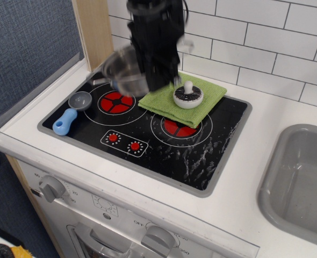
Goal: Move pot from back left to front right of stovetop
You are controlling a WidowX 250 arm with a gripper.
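Note:
The shiny steel pot hangs tilted and blurred in the air above the back left burner of the black stovetop. My gripper is shut on the pot's right rim and holds it up; the black arm hides the pot's right side and the fingertips are motion-blurred. The front right burner is half covered by a green cloth.
A green cloth with a black-and-white knobbed timer lies on the stovetop's back right. A small grey cup with a blue handle sits at the left edge. A grey sink is at the right. A tiled wall is behind.

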